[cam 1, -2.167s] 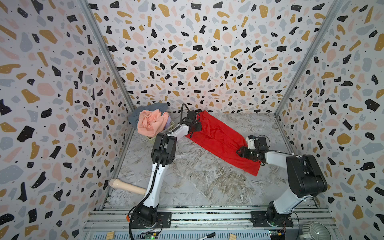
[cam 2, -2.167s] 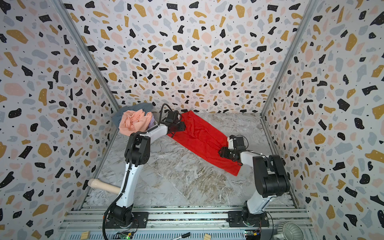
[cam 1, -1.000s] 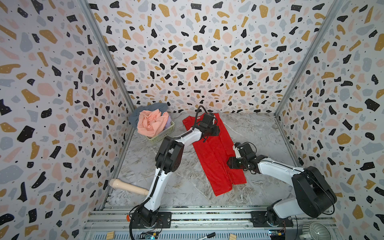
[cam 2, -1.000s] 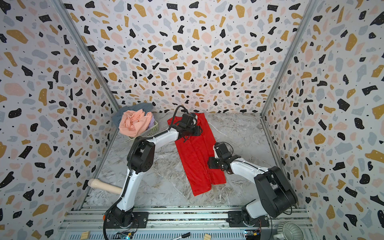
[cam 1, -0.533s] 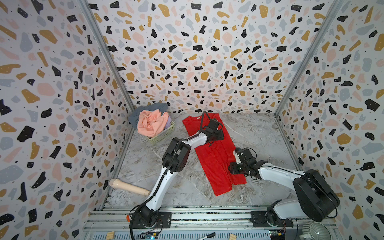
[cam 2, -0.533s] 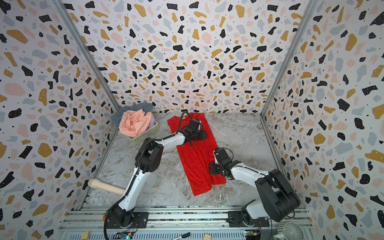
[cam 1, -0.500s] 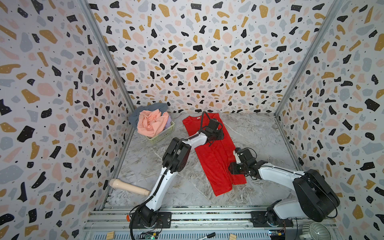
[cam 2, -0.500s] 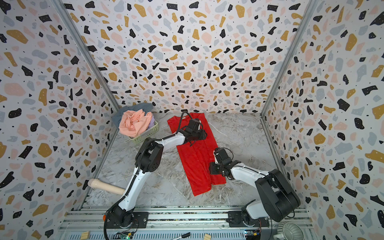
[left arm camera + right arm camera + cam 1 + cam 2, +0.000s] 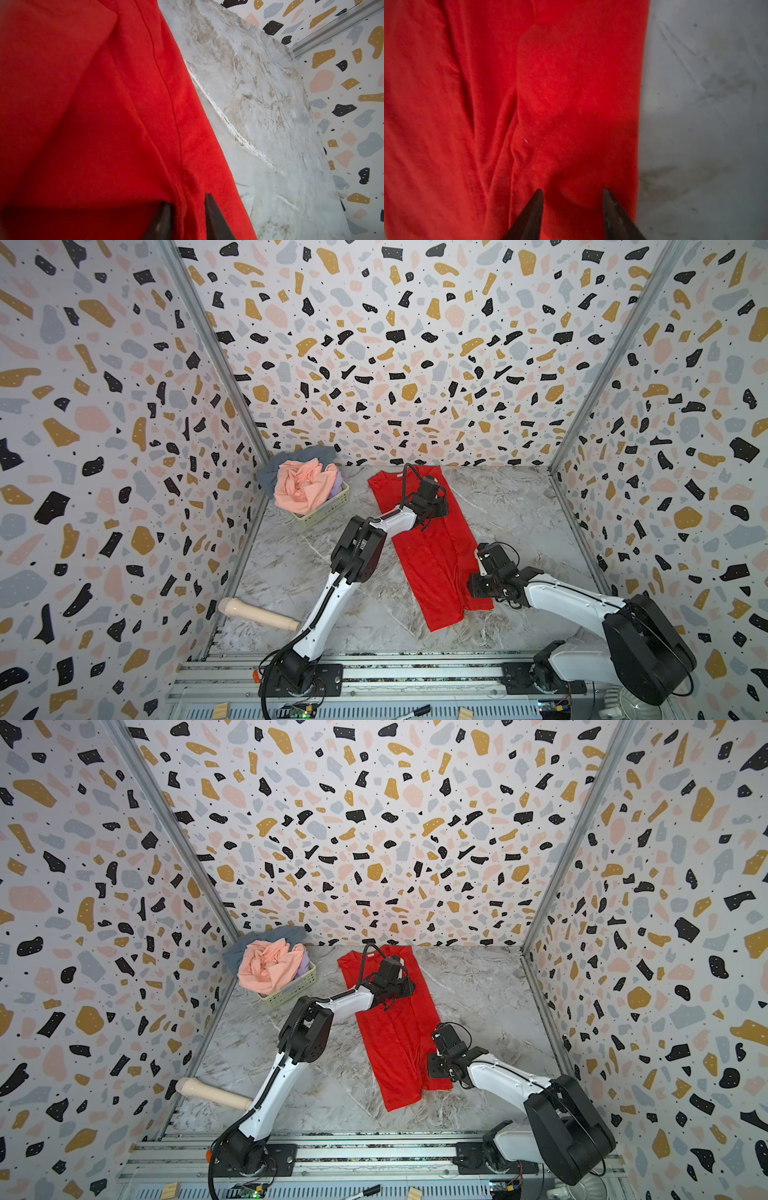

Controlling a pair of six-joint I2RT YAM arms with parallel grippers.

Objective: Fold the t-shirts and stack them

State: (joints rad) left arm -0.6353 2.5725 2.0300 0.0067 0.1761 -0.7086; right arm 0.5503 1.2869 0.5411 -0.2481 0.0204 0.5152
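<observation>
red t-shirt point(image 9: 436, 568), pale neck tag point(image 9: 370, 955) unreadable

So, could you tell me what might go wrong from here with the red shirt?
1. The left claw pinches only a thin ridge of the red t-shirt; it could slip out, or lift one layer alone.
2. The right claw stands open over creased cloth, and the shirt's near hem lies uneven, so a fold started now may come out crooked.

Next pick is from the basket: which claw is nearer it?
Left. The left claw pinches the red t-shirt at the back, right of the basket; the right claw is farther forward and right.
</observation>
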